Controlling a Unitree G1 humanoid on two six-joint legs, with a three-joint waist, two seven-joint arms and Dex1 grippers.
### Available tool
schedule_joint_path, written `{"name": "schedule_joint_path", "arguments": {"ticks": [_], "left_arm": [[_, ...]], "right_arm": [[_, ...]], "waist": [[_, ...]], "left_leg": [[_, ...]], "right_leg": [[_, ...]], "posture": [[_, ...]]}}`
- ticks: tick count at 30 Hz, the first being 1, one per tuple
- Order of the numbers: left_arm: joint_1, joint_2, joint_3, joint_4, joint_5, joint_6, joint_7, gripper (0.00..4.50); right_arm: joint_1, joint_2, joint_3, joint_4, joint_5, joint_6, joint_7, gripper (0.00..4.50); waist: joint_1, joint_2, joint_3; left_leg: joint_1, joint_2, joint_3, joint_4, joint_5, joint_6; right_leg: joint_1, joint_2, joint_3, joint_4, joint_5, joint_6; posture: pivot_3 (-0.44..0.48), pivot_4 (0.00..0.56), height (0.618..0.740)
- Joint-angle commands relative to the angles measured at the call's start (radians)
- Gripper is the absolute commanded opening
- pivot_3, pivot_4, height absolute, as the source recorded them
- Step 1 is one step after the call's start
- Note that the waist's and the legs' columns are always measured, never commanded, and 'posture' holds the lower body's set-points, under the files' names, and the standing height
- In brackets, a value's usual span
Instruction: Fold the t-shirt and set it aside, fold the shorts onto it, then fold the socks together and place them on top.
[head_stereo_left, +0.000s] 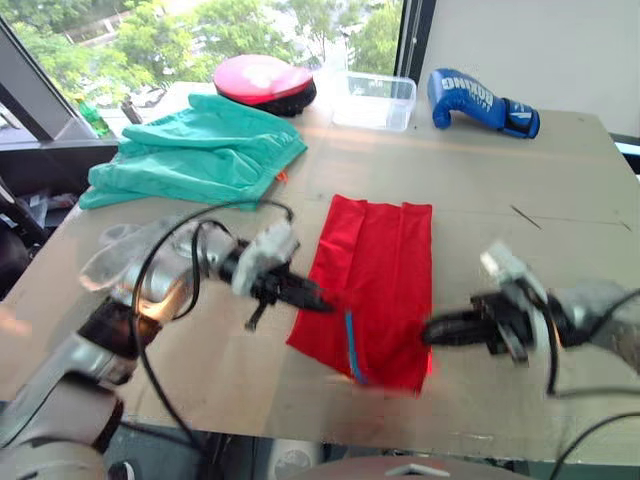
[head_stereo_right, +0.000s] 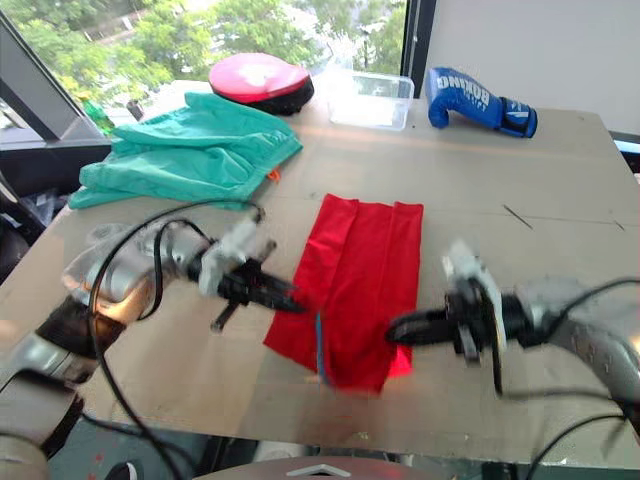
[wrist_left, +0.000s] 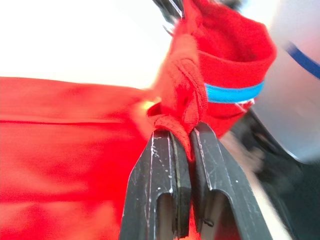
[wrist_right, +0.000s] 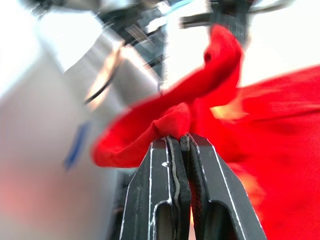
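The red t-shirt (head_stereo_left: 377, 280) lies folded into a long strip in the middle of the table, its blue neck band showing near the front edge. My left gripper (head_stereo_left: 322, 301) is shut on the strip's left edge, pinching bunched red cloth (wrist_left: 186, 131). At the strip's right front corner my right gripper (head_stereo_left: 430, 334) is shut on the fabric (wrist_right: 172, 125). The teal shorts (head_stereo_left: 200, 152) lie crumpled at the back left of the table. The socks are partly hidden behind my left arm.
A red-pink round pad (head_stereo_left: 263, 82), a clear plastic box (head_stereo_left: 374, 100) and a blue boxing glove (head_stereo_left: 480, 100) sit along the table's far edge. Bare table (head_stereo_left: 530, 200) stretches to the right of the t-shirt.
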Motion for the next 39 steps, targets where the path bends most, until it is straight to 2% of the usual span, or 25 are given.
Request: {"name": "schedule_joint_path", "arguments": {"ticks": [1, 5, 8, 12, 14, 16, 19, 24, 27, 30, 34, 39], "left_arm": [[-0.152, -0.123, 0.059, 0.282, 0.11, -0.035, 0.002, 0.02], [-0.321, -0.25, 0.101, 0.643, 0.229, -0.105, 0.004, 0.02], [-0.398, -0.313, 0.136, 0.864, 0.316, -0.192, 0.059, 0.02], [-0.45, -0.371, 0.215, 1.033, 0.378, -0.264, 0.185, 0.02], [-0.462, -0.387, 0.252, 1.071, 0.399, -0.281, 0.211, 0.02], [-0.471, -0.401, 0.299, 1.095, 0.403, -0.28, 0.243, 0.02], [-0.484, -0.417, 0.376, 1.115, 0.397, -0.262, 0.297, 0.02], [-0.509, -0.442, 0.483, 1.118, 0.392, -0.247, 0.341, 0.02], [-0.516, -0.449, 0.512, 1.119, 0.409, -0.239, 0.348, 0.02], [-0.519, -0.464, 0.53, 1.127, 0.423, -0.244, 0.403, 0.02], [-0.534, -0.499, 0.552, 1.149, 0.453, -0.255, 0.577, 0.02], [-0.548, -0.547, 0.553, 1.176, 0.525, -0.249, 0.849, 0.02]], "right_arm": [[-0.199, 0.044, -0.001, 0.302, -0.052, 0.079, 0.02, 0.0], [-0.448, 0.162, 0.059, 0.682, -0.217, 0.079, 0.025, 0.0], [-0.573, 0.25, 0.065, 0.925, -0.335, 0.028, 0.008, 0.0], [-0.673, 0.335, 0.036, 1.173, -0.445, -0.028, -0.029, 0.0], [-0.709, 0.369, 0.012, 1.273, -0.488, -0.064, -0.065, 0.0], [-0.738, 0.393, -0.027, 1.348, -0.509, -0.086, -0.085, 0.0], [-0.776, 0.415, -0.094, 1.428, -0.525, -0.108, -0.106, 0.0], [-0.823, 0.411, -0.173, 1.459, -0.548, -0.147, -0.086, 0.0], [-0.848, 0.398, -0.197, 1.451, -0.559, -0.112, -0.056, 0.0], [-0.872, 0.404, -0.24, 1.491, -0.559, -0.126, -0.114, 0.0], [-0.889, 0.43, -0.304, 1.556, -0.563, -0.163, -0.214, 0.0], [-0.891, 0.47, -0.4, 1.628, -0.574, -0.287, -0.478, 0.0]], "waist": [[0.002, 0.0, 0.001], [-0.003, 0.0, 0.001], [-0.006, 0.0, 0.001], [-0.006, 0.0, 0.0], [-0.006, 0.0, 0.001], [-0.006, 0.0, 0.001], [-0.006, 0.0, 0.001], [-0.006, 0.0, 0.001], [-0.007, 0.0, 0.001], [-0.008, 0.0, 0.001], [-0.007, 0.0, 0.001], [-0.007, 0.0, 0.001]], "left_leg": [[0.0, 0.0, 0.0, 0.0, 0.0, 0.0], [-0.003, 0.0, 0.002, 0.0, 0.0, 0.0], [-0.005, 0.0, 0.003, -0.002, 0.0, 0.0], [-0.011, 0.0, 0.004, -0.005, 0.001, -0.002], [-0.022, 0.0, 0.003, -0.003, 0.003, -0.005], [-0.025, 0.0, 0.004, -0.003, 0.003, -0.005], [-0.026, 0.0, 0.005, -0.002, 0.003, -0.005], [-0.027, 0.0, 0.004, 0.001, 0.003, -0.005], [-0.027, 0.0, 0.004, 0.002, 0.003, -0.005], [-0.027, 0.0, 0.004, 0.002, 0.003, -0.005], [-0.027, 0.0, 0.004, 0.002, 0.003, -0.005], [-0.027, 0.0, 0.004, 0.002, 0.003, -0.005]], "right_leg": [[0.0, 0.0, 0.0, 0.0, 0.0, 0.0], [-0.003, 0.001, 0.001, 0.0, 0.0, 0.0], [-0.007, 0.001, 0.002, 0.0, 0.0, 0.0], [-0.015, 0.001, 0.003, 0.0, 0.0, 0.0], [-0.025, 0.001, 0.002, 0.002, 0.0, 0.0], [-0.028, -0.001, 0.001, 0.002, 0.001, 0.0], [-0.029, -0.002, 0.001, 0.002, 0.001, 0.001], [-0.028, -0.002, 0.0, 0.004, 0.001, 0.002], [-0.028, -0.002, 0.0, 0.004, 0.002, 0.002], [-0.028, -0.002, 0.0, 0.004, 0.002, 0.002], [-0.028, -0.002, 0.0, 0.005, 0.002, 0.002], [-0.028, -0.002, 0.001, 0.005, 0.002, 0.002]], "posture": [[0.0, 0.15, 0.735], [0.0, 0.15, 0.735], [0.0, 0.15, 0.735], [0.0, 0.15, 0.735], [0.0, 0.15, 0.735], [0.0, 0.15, 0.735], [0.0, 0.15, 0.735], [0.0, 0.15, 0.735], [0.0, 0.15, 0.735], [0.0, 0.15, 0.735], [0.0, 0.15, 0.735], [0.0, 0.15, 0.735]]}}
